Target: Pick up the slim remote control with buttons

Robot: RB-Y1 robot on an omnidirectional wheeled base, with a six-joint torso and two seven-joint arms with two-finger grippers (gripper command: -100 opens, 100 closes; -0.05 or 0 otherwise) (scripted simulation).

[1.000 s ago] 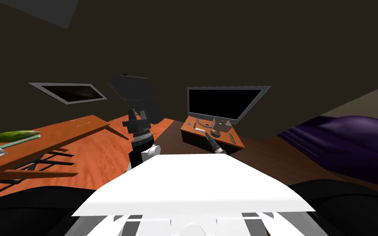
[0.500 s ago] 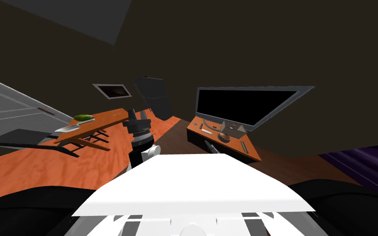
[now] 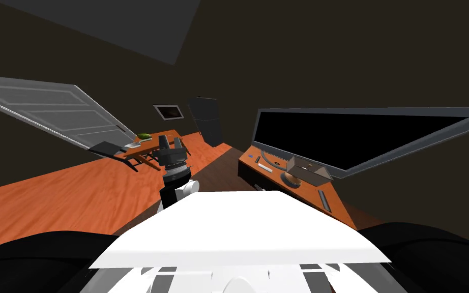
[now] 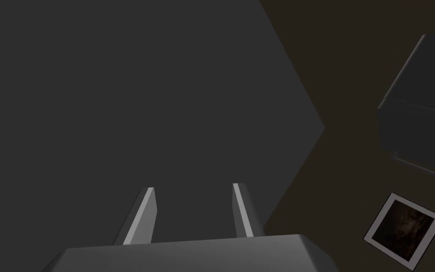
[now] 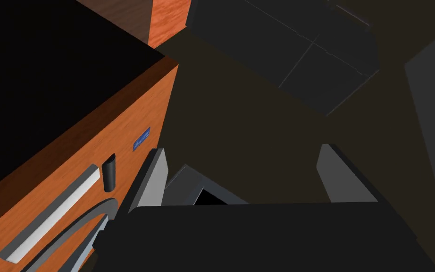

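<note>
A low orange TV stand (image 3: 299,191) runs along my right, under a big black TV (image 3: 350,140). Two slim bars lie on it: a light one (image 3: 265,167) near the far end and a dark grey one (image 3: 322,197) near the close end; no buttons can be made out on either. The light bar (image 5: 51,212) lies beside my right gripper (image 5: 245,177), which hangs wide open and empty just off the stand's edge. My left gripper (image 3: 170,144) is raised ahead of my chest, with its fingers (image 4: 141,217) apart and nothing between them.
On the stand also sit an open box (image 3: 307,171), a round bowl (image 3: 289,178), a small dark cylinder (image 5: 109,172) and a blue card (image 5: 141,138). Farther off stand a wooden table (image 3: 149,145), a chair (image 3: 107,148), a grey door (image 3: 50,109) and a dark cabinet (image 3: 208,119).
The whole picture has swung: I have turned left, so the TV stand now lies along my right, the table looks farther off and a door has come into view. My left arm keeps its pose; the right has drawn down and back.
</note>
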